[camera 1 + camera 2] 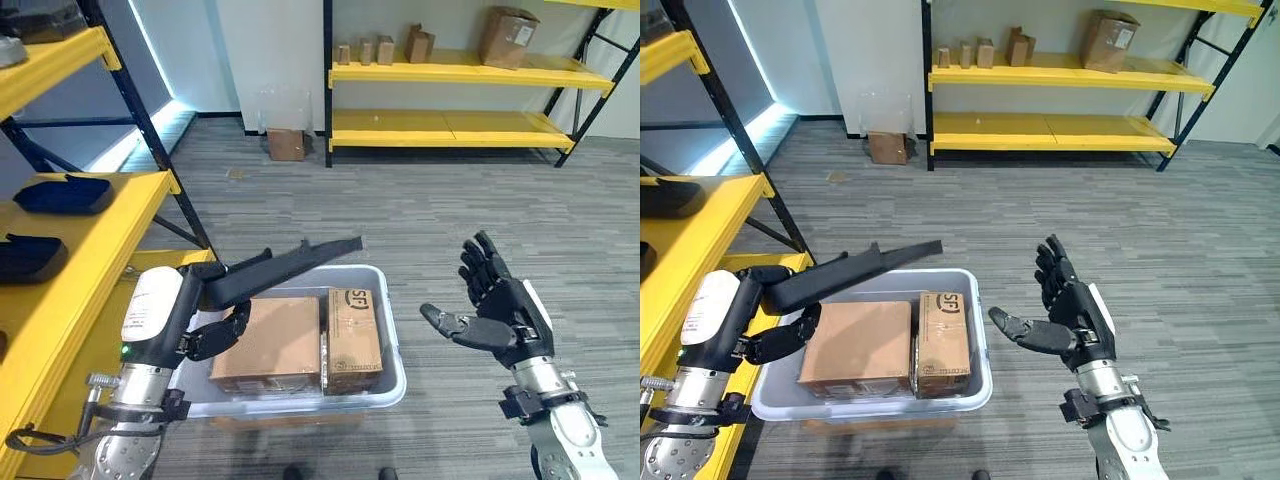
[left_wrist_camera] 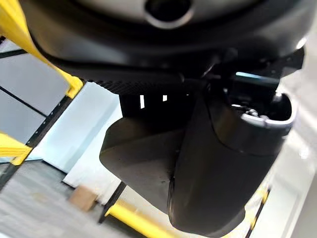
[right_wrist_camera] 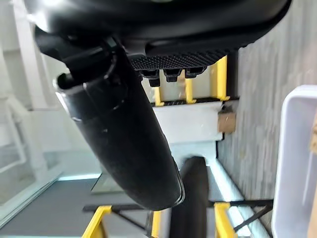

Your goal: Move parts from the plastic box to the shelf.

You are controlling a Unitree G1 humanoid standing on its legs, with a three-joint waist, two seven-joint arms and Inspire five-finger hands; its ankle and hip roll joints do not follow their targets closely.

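My left hand [image 1: 214, 335] is shut on a long flat black part [image 1: 290, 262] and holds it slanted above the left side of the pale plastic box [image 1: 392, 345]. The part's free end points up and right, over the box. In the left wrist view the part [image 2: 141, 163] lies against the thumb [image 2: 223, 163]. Inside the box lie two cardboard cartons, a wide one [image 1: 270, 342] and a narrow one [image 1: 353, 338]. The yellow shelf [image 1: 95, 240] stands just left of the box, with two black parts [image 1: 64, 193] [image 1: 28, 258] on it. My right hand [image 1: 502, 312] hovers open to the right of the box, palm turned inward.
A second yellow shelf [image 1: 450, 70] with several cardboard boxes stands at the far wall, with a small carton [image 1: 287, 144] on the floor beside it. A dark blue upright [image 1: 150, 130] of the near shelf slants down behind the box. Grey carpet lies between.
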